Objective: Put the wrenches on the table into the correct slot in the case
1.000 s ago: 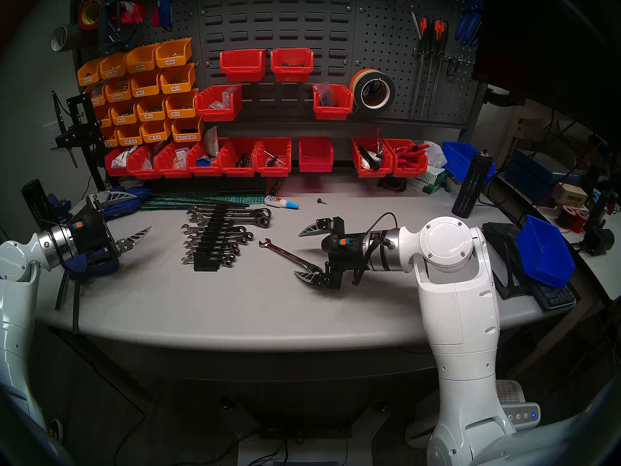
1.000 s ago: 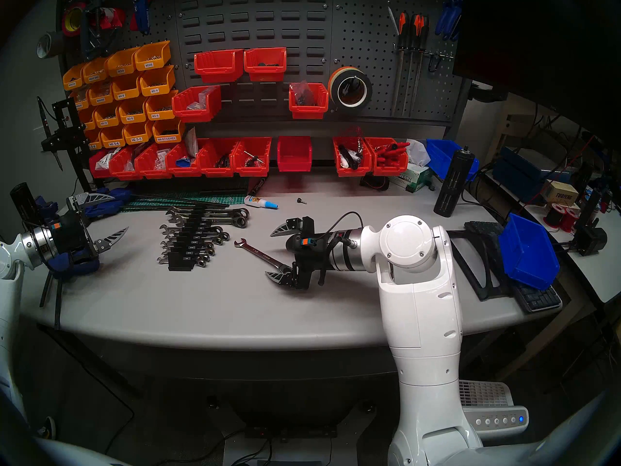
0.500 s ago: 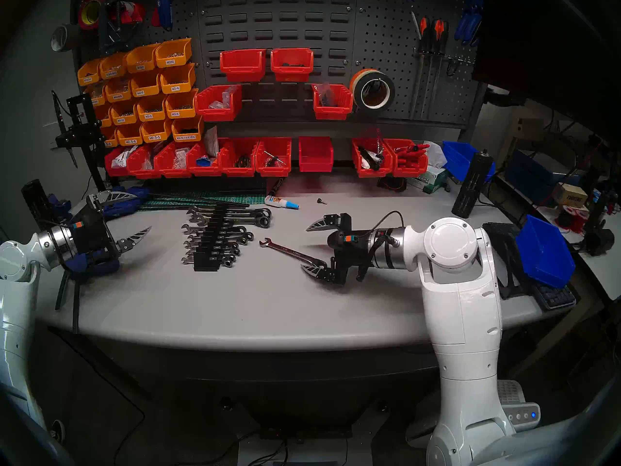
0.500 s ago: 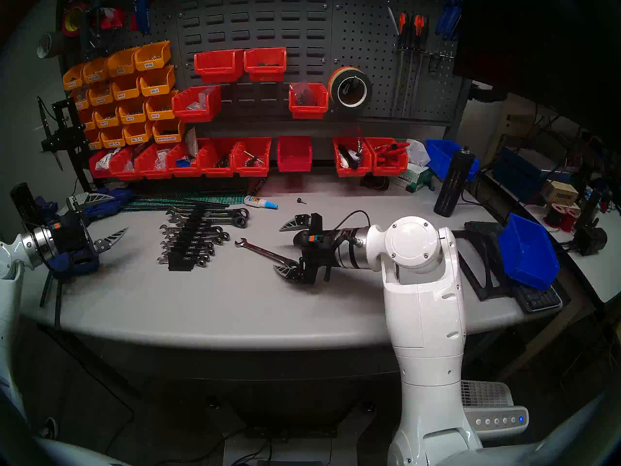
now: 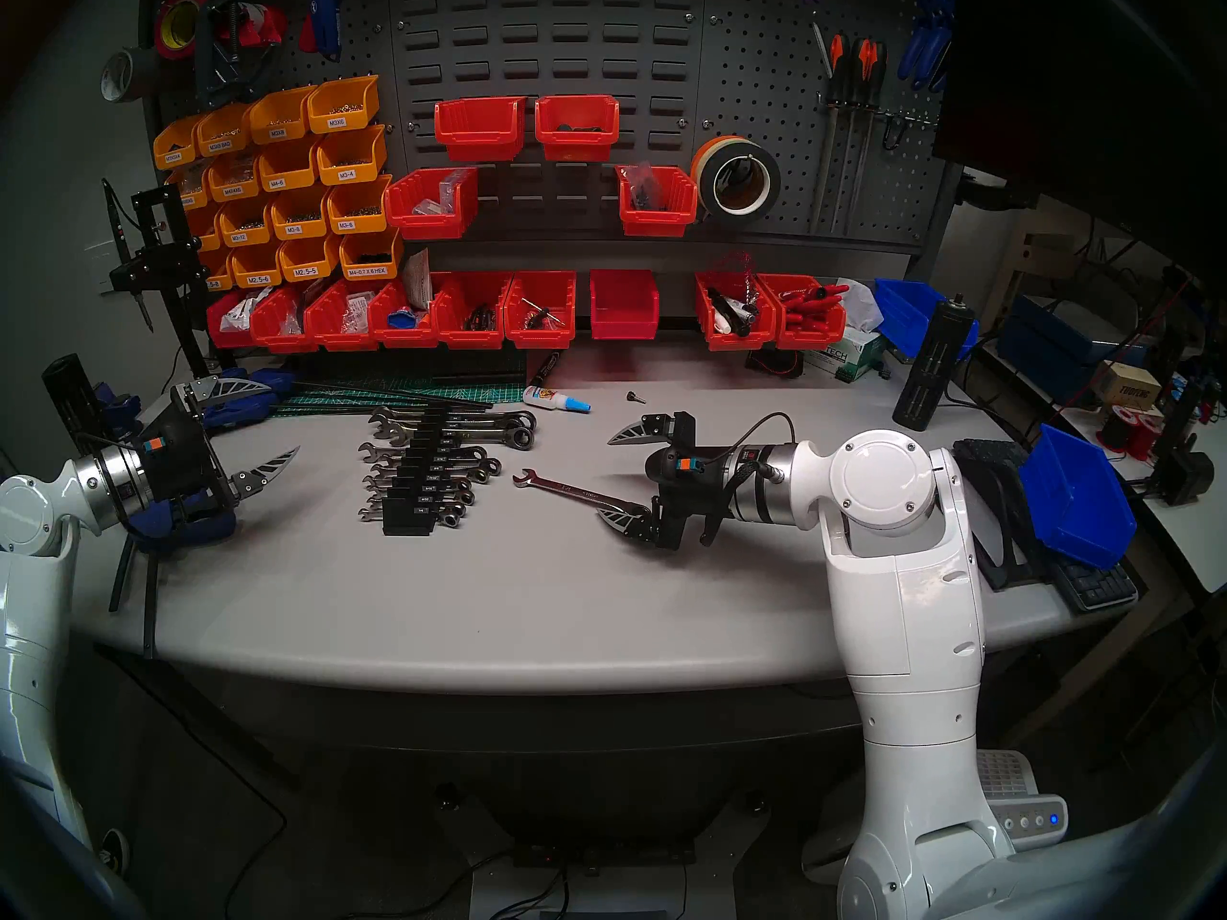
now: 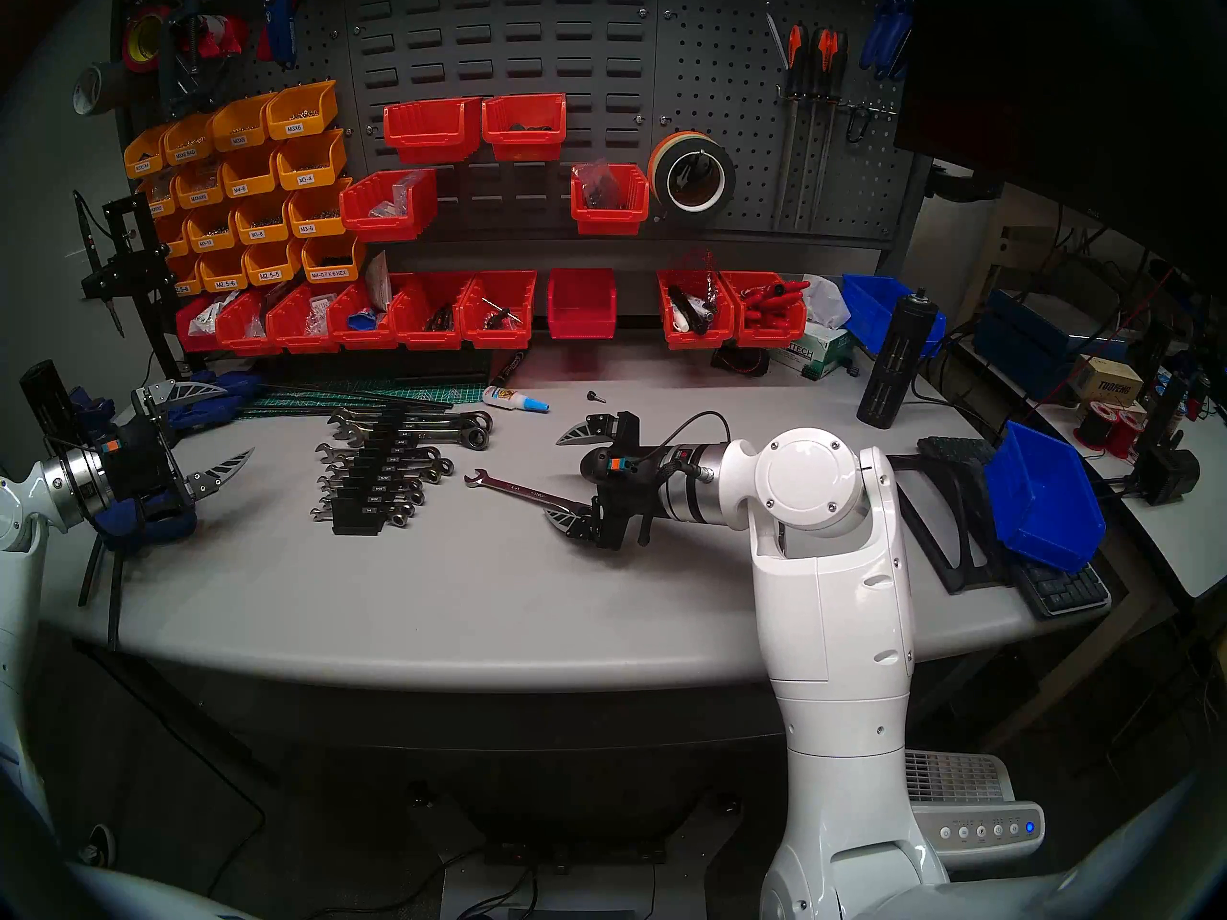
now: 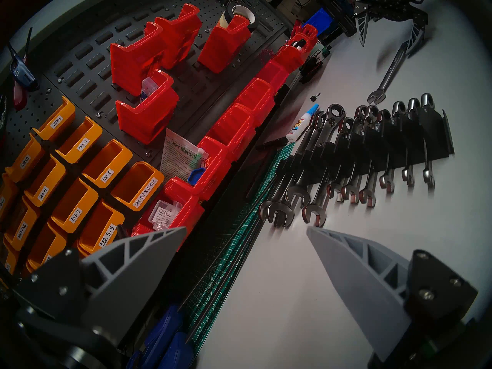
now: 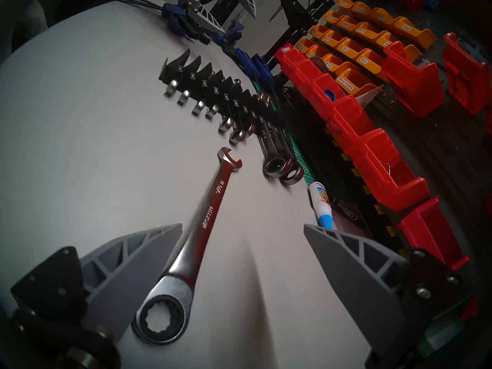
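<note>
Pickup step: right claw (image 5: 627, 480) spread wide around the ring end of the loose wrench (image 5: 574, 492) on the bench (image 5: 465, 600), right of the case (image 5: 418, 480); next it likely needs to close on the shank.

My arms: glossy white rounded shells (image 5: 903, 606), round screwed caps at the joints. Brushed silver wrist rings (image 5: 753, 494), then black gripper bodies with an orange-and-blue tag. Thin black cable loops over the right wrist. Fingers (image 8: 354, 270): grey ribbed plastic wedges on black screwed brackets.
</note>
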